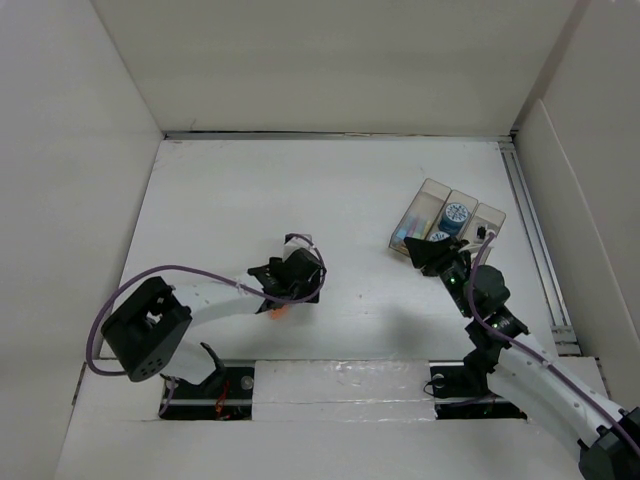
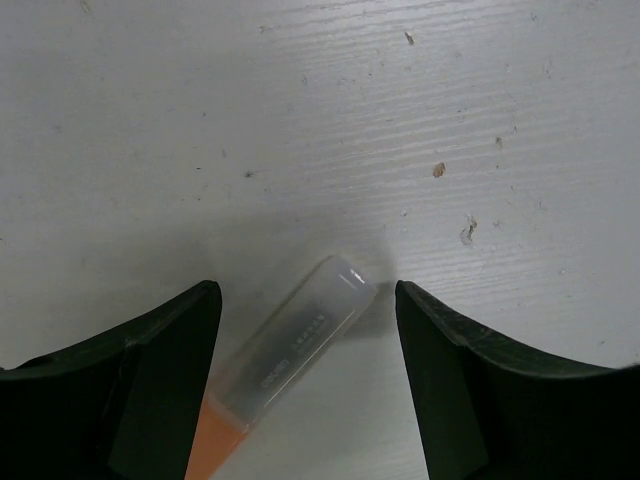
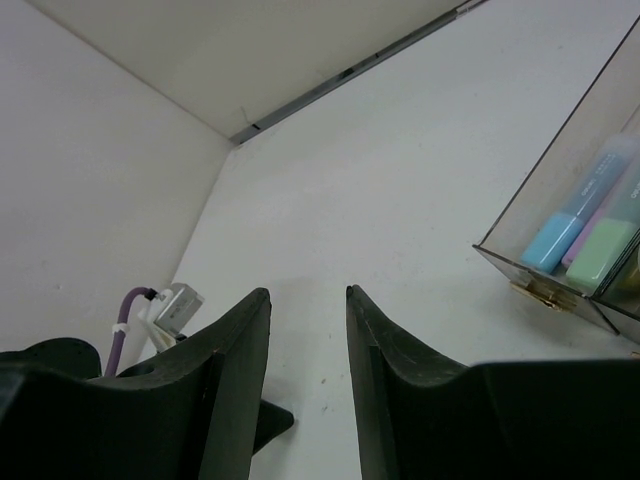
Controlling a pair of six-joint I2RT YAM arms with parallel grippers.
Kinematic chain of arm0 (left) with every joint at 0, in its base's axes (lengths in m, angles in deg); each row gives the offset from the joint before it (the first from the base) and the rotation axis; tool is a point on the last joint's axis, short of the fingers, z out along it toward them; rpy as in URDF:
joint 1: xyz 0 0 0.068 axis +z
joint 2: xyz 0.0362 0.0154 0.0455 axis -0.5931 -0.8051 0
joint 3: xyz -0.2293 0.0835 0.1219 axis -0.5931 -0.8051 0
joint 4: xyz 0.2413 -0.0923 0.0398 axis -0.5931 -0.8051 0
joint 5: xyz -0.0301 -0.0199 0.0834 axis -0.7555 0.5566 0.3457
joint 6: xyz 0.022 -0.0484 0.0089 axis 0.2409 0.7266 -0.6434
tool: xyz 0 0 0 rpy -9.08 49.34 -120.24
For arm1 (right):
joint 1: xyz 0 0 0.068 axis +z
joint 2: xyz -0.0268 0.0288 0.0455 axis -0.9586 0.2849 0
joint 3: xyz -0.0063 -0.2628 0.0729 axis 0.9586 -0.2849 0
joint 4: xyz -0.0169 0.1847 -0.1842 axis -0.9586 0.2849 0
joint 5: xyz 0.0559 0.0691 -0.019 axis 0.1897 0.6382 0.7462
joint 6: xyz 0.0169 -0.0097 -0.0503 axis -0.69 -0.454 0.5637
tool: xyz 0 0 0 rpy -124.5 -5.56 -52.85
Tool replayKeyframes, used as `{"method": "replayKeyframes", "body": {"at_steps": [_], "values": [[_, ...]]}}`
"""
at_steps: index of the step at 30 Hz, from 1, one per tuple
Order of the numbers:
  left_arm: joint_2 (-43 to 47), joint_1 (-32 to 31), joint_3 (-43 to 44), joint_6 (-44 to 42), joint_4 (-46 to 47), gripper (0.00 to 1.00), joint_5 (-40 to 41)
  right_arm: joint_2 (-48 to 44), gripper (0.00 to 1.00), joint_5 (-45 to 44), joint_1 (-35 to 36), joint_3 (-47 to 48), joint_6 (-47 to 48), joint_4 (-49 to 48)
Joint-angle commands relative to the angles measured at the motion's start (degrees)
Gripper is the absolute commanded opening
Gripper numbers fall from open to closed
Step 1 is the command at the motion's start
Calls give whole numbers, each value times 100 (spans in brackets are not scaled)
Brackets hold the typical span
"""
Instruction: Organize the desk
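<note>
Pick-up step: left gripper (image 2: 305, 300) fingers (image 2: 150, 380) open astride orange highlighter (image 2: 290, 350) on tabletop (image 2: 300, 120); next probably lower, close; right gripper (image 3: 308, 300) slightly parted, empty.

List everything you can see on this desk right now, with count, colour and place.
desk: one, white, under everything
walls: white panels, along the far and side edges
metal rail: one, grey, desk's right edge
tray: one, translucent, three compartments, far right
pastel highlighters: three showing, blue, pink, green, tray's left compartment
round items: two, blue, middle compartment
orange marker: one, clear cap, lying centre-left on the desk
left gripper: black, open, fingers either side of the orange marker
right gripper: black, open, empty, beside the tray
</note>
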Motion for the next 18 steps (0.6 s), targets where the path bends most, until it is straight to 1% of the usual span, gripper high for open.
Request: {"method": "replayKeyframes", "body": {"at_steps": [1, 4, 5, 6, 7, 9, 11, 13, 15, 16, 18], "values": [[-247, -224, 271, 223, -467, 65, 300, -52, 42, 60, 39, 209, 58, -289], [-449, -410, 411, 381, -626, 58, 519, -25, 42, 69, 39, 227, 67, -297], [-511, -497, 438, 390, -661, 51, 555, -25, 42, 60, 39, 227, 58, -297], [-625, -584, 481, 433, -696, 49, 572, -17, 42, 51, 39, 218, 58, -297], [-678, -638, 525, 460, -792, 43, 607, -8, 42, 60, 39, 218, 67, -297], [-818, -716, 604, 504, -854, 39, 695, 1, 42, 60, 39, 227, 67, -306], [-871, -717, 614, 530, -898, 30, 713, 19, 42, 60, 39, 227, 58, -306], [-916, -717, 614, 566, -872, 24, 748, 1, 42, 69, 39, 227, 75, -306], [-951, -717, 631, 566, -793, 20, 783, 1, 42, 51, 39, 236, 75, -297], [-968, -717, 649, 557, -793, 15, 827, -8, 42, 51, 39, 227, 75, -306], [-1056, -717, 727, 548, -784, 12, 880, -16, 42, 43, 39, 218, 84, -297]]}}
